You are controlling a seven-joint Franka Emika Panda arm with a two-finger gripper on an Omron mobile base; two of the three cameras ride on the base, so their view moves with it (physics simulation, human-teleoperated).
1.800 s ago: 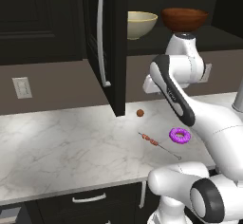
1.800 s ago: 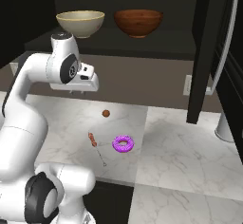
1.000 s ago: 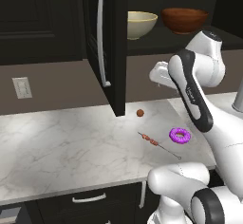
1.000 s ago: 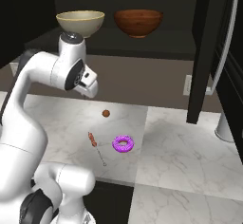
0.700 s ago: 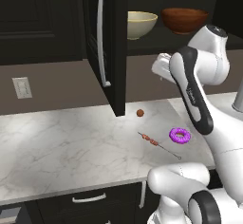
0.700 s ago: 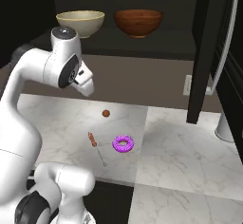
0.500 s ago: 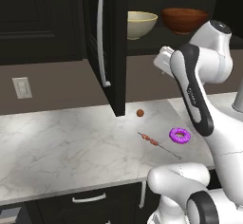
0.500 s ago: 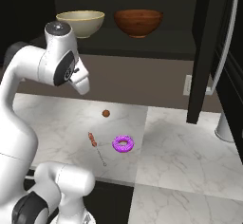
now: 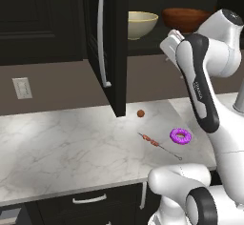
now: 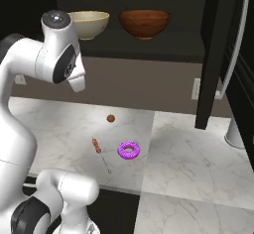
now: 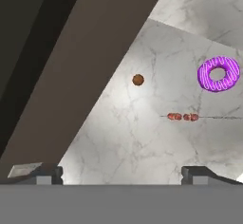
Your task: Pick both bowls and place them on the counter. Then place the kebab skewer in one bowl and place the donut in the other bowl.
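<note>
On the shelf of the open cabinet stand the two bowls: the cream-yellow bowl [image 9: 142,23] [image 10: 90,23] and, to its right, the reddish-brown bowl [image 9: 184,19] [image 10: 145,24]. Down on the white marble counter [image 9: 62,143] [image 10: 188,163] the purple donut [image 9: 180,135] [image 10: 129,150] [image 11: 218,73] lies beside the kebab skewer [image 9: 155,142] [image 10: 98,148] [image 11: 185,117]. My gripper [image 11: 121,175] is open and holds nothing. It hangs high over the counter, just below shelf height and in front of the bowls, touching neither.
A small brown ball [image 9: 140,113] [image 10: 110,118] [image 11: 137,79] rests on the counter behind the skewer. The dark cabinet door [image 9: 112,43] [image 10: 213,54] stands open and juts out over the counter. A wall outlet [image 9: 21,87] sits at the left.
The arm has risen, lifting the hand from mid-height over the counter to just under the shelf. The jaws stayed open. Bowls, donut and skewer have not moved.
</note>
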